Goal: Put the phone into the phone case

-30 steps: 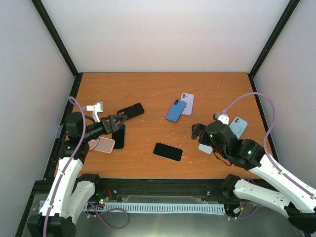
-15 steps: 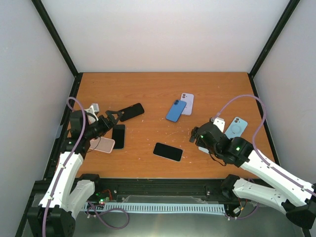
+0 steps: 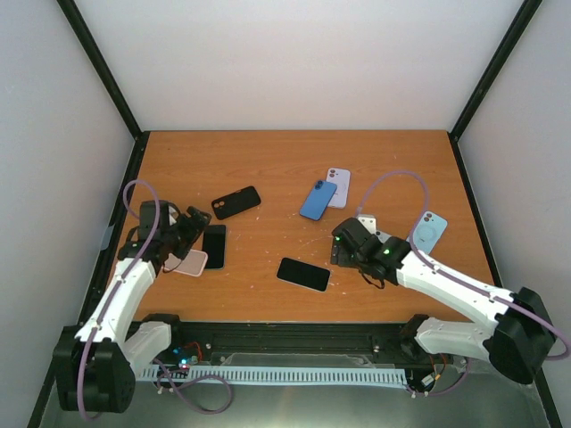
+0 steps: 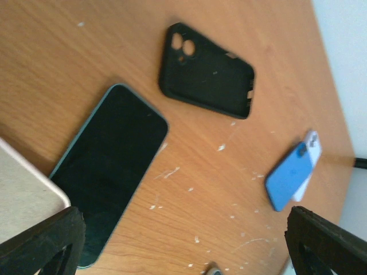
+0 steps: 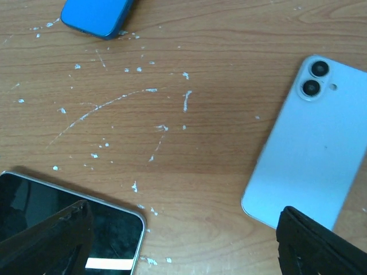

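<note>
Now | L hand (image 4: 183, 245) wide, R hand (image 5: 183, 240) wide | pale phone (image 5: 304, 149): R-wrist cam only, hidden in top view

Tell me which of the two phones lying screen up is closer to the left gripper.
The dark-screen phone beside the pink case, right by the left gripper; the other phone lies mid-table, nearer the right gripper.

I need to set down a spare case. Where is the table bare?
Bare: the far strip of the wooden table behind the black phone case and blue phone. Crowded: the near left, around the pink case and dark-screened phone.
</note>
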